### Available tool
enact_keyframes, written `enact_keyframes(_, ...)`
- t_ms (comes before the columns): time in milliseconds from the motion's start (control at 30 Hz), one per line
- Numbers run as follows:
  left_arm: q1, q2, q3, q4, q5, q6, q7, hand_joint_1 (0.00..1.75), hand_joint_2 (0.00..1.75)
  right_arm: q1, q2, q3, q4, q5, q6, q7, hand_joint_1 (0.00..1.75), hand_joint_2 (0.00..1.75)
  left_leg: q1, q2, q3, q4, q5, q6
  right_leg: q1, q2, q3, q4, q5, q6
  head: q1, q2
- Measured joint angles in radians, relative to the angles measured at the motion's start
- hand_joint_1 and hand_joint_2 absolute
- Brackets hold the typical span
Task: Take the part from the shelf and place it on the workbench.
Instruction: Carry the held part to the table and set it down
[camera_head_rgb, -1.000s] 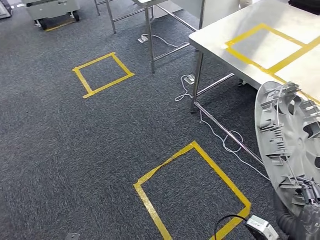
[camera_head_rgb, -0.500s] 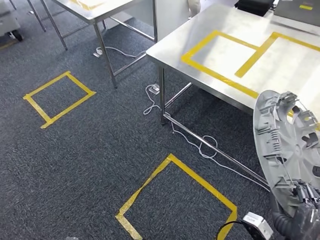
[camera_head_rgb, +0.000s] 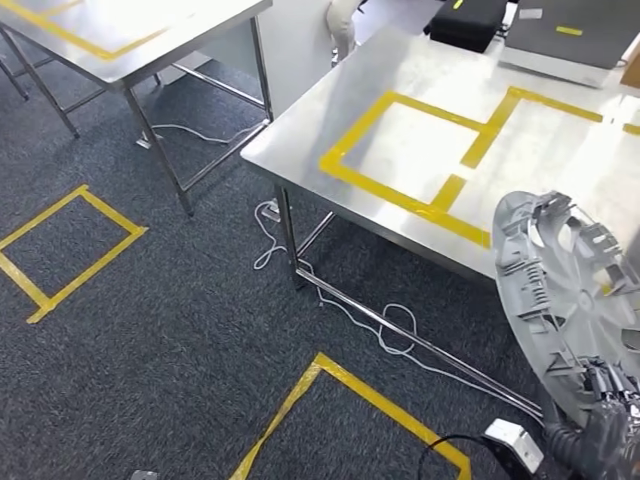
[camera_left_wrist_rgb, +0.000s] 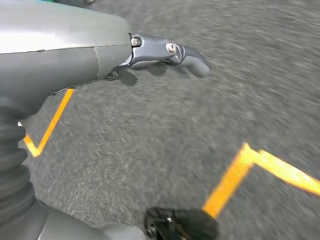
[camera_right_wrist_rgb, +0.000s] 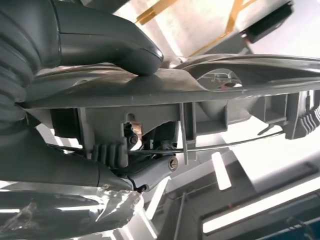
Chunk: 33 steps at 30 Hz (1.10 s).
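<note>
The part is a grey plastic wheel cover, held upright at the lower right of the head view with its ribbed back facing me. My right hand grips its lower rim. In the right wrist view the thumb presses one side of the cover's rim and the fingers reach in behind. The steel workbench with yellow taped squares stands just beyond the cover. My left hand hangs over the carpet with its fingers extended and nothing in it.
A second steel table stands at the upper left. White cables trail on the grey carpet under the workbench. Yellow tape squares mark the floor. A dark case and a grey box sit at the workbench's far side.
The camera has swung right and forward: the workbench now fills more of the view and sits closer. The wheel cover stays in my right hand at the lower right.
</note>
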Motion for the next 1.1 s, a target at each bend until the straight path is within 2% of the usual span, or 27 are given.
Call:
enact_keyframes(33, -0.004, -0.003, 0.000, 0.000, -0.001, 0.000, -0.001, 0.00, 1.75, -0.002, -0.004, 0.002, 0.001, 0.002, 0.000, 0.007, 1.75, 1.75, 0.001, -0.013, -0.047, 0.076, 0.029, -0.004, -0.003, 0.006, 0.026, -0.009, -0.015, -0.004, -0.002, 0.000)
enact_keyframes(67, -0.006, -0.006, 0.000, 0.001, -0.001, 0.000, -0.003, 0.00, 1.75, -0.003, -0.009, 0.006, 0.002, 0.006, 0.000, 0.014, 1.75, 1.75, 0.003, -0.026, -0.105, 0.150, 0.037, -0.007, -0.006, 0.012, 0.054, -0.020, -0.031, -0.007, -0.004, 0.000)
enact_keyframes(100, -0.006, -0.008, 0.001, 0.001, -0.001, 0.000, -0.003, 0.00, 1.75, -0.005, -0.015, 0.012, 0.004, 0.010, 0.000, 0.021, 1.75, 1.75, 0.004, -0.038, -0.163, 0.202, 0.017, -0.009, -0.008, 0.019, 0.083, -0.030, -0.049, -0.009, -0.006, 0.000)
enact_keyframes(133, -0.004, -0.007, 0.002, 0.001, -0.001, 0.000, -0.003, 0.00, 1.75, -0.006, -0.021, 0.018, 0.006, 0.015, 0.000, 0.029, 1.75, 1.75, 0.006, -0.044, -0.216, 0.231, -0.027, -0.010, -0.010, 0.028, 0.111, -0.039, -0.066, -0.010, -0.007, 0.000)
enact_keyframes(200, 0.003, -0.005, 0.005, 0.001, -0.001, 0.001, -0.004, 0.00, 1.75, -0.006, -0.033, 0.032, 0.012, 0.022, 0.000, 0.046, 1.75, 1.75, 0.006, -0.048, -0.301, 0.233, -0.125, -0.010, -0.013, 0.044, 0.171, -0.056, -0.102, -0.007, -0.008, 0.000)
enact_keyframes(233, 0.005, -0.003, 0.007, 0.001, -0.002, 0.001, -0.004, 0.00, 1.75, -0.006, -0.039, 0.037, 0.015, 0.023, 0.000, 0.053, 1.75, 1.75, 0.006, -0.048, -0.331, 0.211, -0.141, -0.011, -0.016, 0.051, 0.203, -0.062, -0.123, -0.003, -0.008, 0.000)
enact_keyframes(267, 0.007, -0.002, 0.008, 0.001, -0.002, 0.001, -0.005, 0.00, 1.75, -0.006, -0.044, 0.042, 0.017, 0.024, 0.000, 0.059, 1.75, 1.75, 0.006, -0.048, -0.353, 0.171, -0.117, -0.012, -0.020, 0.056, 0.234, -0.068, -0.145, 0.001, -0.008, 0.000)
enact_keyframes(300, 0.010, -0.002, 0.009, 0.002, -0.002, 0.000, -0.006, 0.00, 1.75, -0.005, -0.048, 0.046, 0.019, 0.023, 0.000, 0.063, 1.75, 1.75, 0.007, -0.048, -0.367, 0.114, -0.035, -0.013, -0.022, 0.059, 0.262, -0.074, -0.167, 0.006, -0.009, 0.000)
enact_keyframes(367, 0.013, -0.003, 0.013, 0.003, -0.001, -0.002, -0.012, 0.00, 1.75, -0.005, -0.057, 0.055, 0.023, 0.017, 0.000, 0.073, 1.75, 1.75, 0.008, -0.048, -0.380, -0.023, 0.194, -0.008, -0.023, 0.067, 0.306, -0.081, -0.208, 0.021, -0.017, 0.000)
enact_keyframes(400, 0.015, -0.003, 0.014, 0.004, 0.000, -0.004, -0.015, 0.00, 1.75, -0.006, -0.062, 0.059, 0.024, 0.012, 0.000, 0.079, 1.75, 1.75, 0.008, -0.049, -0.383, -0.064, 0.274, -0.004, -0.022, 0.070, 0.321, -0.087, -0.226, 0.028, -0.019, 0.000)
enact_keyframes(433, 0.015, -0.003, 0.016, 0.004, 0.002, -0.005, -0.018, 0.00, 1.75, -0.007, -0.066, 0.062, 0.025, 0.007, 0.000, 0.084, 1.75, 1.75, 0.007, -0.050, -0.384, -0.082, 0.303, 0.001, -0.021, 0.072, 0.339, -0.098, -0.240, 0.034, -0.019, 0.000)
enact_keyframes(533, 0.008, -0.006, 0.018, 0.004, 0.002, -0.006, -0.024, 0.00, 1.75, -0.008, -0.074, 0.067, 0.022, -0.004, 0.000, 0.090, 1.75, 1.75, 0.008, -0.054, -0.360, -0.066, 0.264, 0.022, -0.023, 0.062, 0.399, -0.147, -0.268, 0.046, -0.011, 0.000)
enact_keyframes(567, 0.004, -0.007, 0.019, 0.004, 0.001, -0.006, -0.025, 0.00, 1.75, -0.008, -0.075, 0.068, 0.021, -0.007, 0.000, 0.089, 1.75, 1.75, 0.009, -0.054, -0.344, -0.069, 0.251, 0.028, -0.023, 0.051, 0.394, -0.120, -0.287, 0.049, -0.009, 0.000)
enact_keyframes(600, 0.003, -0.007, 0.020, 0.004, 0.000, -0.006, -0.026, 0.00, 1.75, -0.008, -0.076, 0.068, 0.020, -0.010, 0.000, 0.088, 1.75, 1.75, 0.009, -0.054, -0.328, -0.073, 0.238, 0.032, -0.023, 0.039, 0.365, -0.057, -0.316, 0.052, -0.007, 0.000)
enact_keyframes(667, 0.002, -0.008, 0.022, 0.004, 0.000, -0.005, -0.027, 0.00, 1.75, -0.005, -0.079, 0.066, 0.017, -0.018, 0.000, 0.087, 1.75, 1.75, 0.008, -0.052, -0.306, -0.076, 0.216, 0.036, -0.021, 0.025, 0.244, 0.129, -0.373, 0.055, -0.006, 0.000)
enact_keyframes(700, 0.002, -0.009, 0.022, 0.004, -0.001, -0.005, -0.028, 0.00, 1.75, -0.001, -0.081, 0.063, 0.016, -0.023, 0.000, 0.087, 1.75, 1.75, 0.008, -0.051, -0.297, -0.077, 0.207, 0.037, -0.020, 0.023, 0.188, 0.195, -0.377, 0.057, -0.006, 0.000)
enact_keyframes(733, 0.003, -0.010, 0.022, 0.004, -0.001, -0.005, -0.030, 0.00, 1.75, 0.003, -0.082, 0.059, 0.014, -0.027, 0.000, 0.087, 1.75, 1.75, 0.008, -0.050, -0.288, -0.077, 0.199, 0.037, -0.019, 0.023, 0.148, 0.221, -0.355, 0.058, -0.005, 0.000)
enact_keyframes(767, 0.003, -0.011, 0.022, 0.004, -0.001, -0.005, -0.031, 0.00, 1.75, 0.007, -0.084, 0.055, 0.012, -0.030, 0.000, 0.087, 1.75, 1.75, 0.009, -0.050, -0.277, -0.077, 0.192, 0.036, -0.020, 0.022, 0.128, 0.201, -0.308, 0.059, -0.005, 0.000)
enact_keyframes(833, 0.003, -0.012, 0.022, 0.004, -0.001, -0.006, -0.034, 0.00, 1.75, 0.012, -0.086, 0.049, 0.010, -0.034, 0.000, 0.087, 1.75, 1.75, 0.009, -0.050, -0.255, -0.076, 0.179, 0.031, -0.023, 0.010, 0.128, 0.083, -0.186, 0.061, -0.004, 0.000)
enact_keyframes(867, 0.003, -0.012, 0.023, 0.004, -0.001, -0.006, -0.035, 0.00, 1.75, 0.013, -0.086, 0.048, 0.009, -0.034, 0.000, 0.087, 1.75, 1.75, 0.007, -0.051, -0.247, -0.074, 0.173, 0.026, -0.024, 0.003, 0.132, 0.027, -0.141, 0.060, -0.003, 0.000)
enact_keyframes(900, 0.003, -0.012, 0.023, 0.004, -0.001, -0.006, -0.035, 0.00, 1.75, 0.014, -0.086, 0.047, 0.008, -0.035, 0.000, 0.088, 1.75, 1.75, 0.006, -0.051, -0.243, -0.072, 0.168, 0.021, -0.024, -0.003, 0.134, -0.010, -0.114, 0.056, -0.003, 0.000)
enact_keyframes(933, 0.003, -0.012, 0.024, 0.004, -0.001, -0.006, -0.036, 0.00, 1.75, 0.015, -0.086, 0.045, 0.006, -0.035, 0.000, 0.087, 1.75, 1.75, 0.004, -0.051, -0.241, -0.072, 0.164, 0.016, -0.023, -0.005, 0.132, -0.026, -0.105, 0.051, -0.003, 0.000)
enact_keyframes(1033, 0.004, -0.012, 0.024, 0.004, -0.001, -0.007, -0.037, 0.00, 1.75, 0.018, -0.087, 0.042, 0.001, -0.036, 0.000, 0.087, 1.75, 1.75, 0.006, -0.047, -0.238, -0.068, 0.151, 0.001, -0.022, 0.007, 0.135, -0.031, -0.100, 0.030, -0.004, 0.000)
enact_keyframes(1067, 0.004, -0.012, 0.025, 0.004, -0.001, -0.007, -0.037, 0.00, 1.75, 0.020, -0.088, 0.041, -0.001, -0.037, 0.000, 0.088, 1.75, 1.75, 0.006, -0.046, -0.239, -0.059, 0.139, 0.004, -0.022, 0.011, 0.137, -0.032, -0.098, 0.027, -0.006, 0.000)
enact_keyframes(1100, 0.004, -0.012, 0.025, 0.004, -0.001, -0.007, -0.038, 0.00, 1.75, 0.022, -0.088, 0.041, -0.002, -0.038, 0.000, 0.088, 1.75, 1.75, 0.006, -0.046, -0.237, -0.057, 0.131, 0.027, -0.022, 0.013, 0.140, -0.032, -0.098, 0.026, -0.008, 0.000)
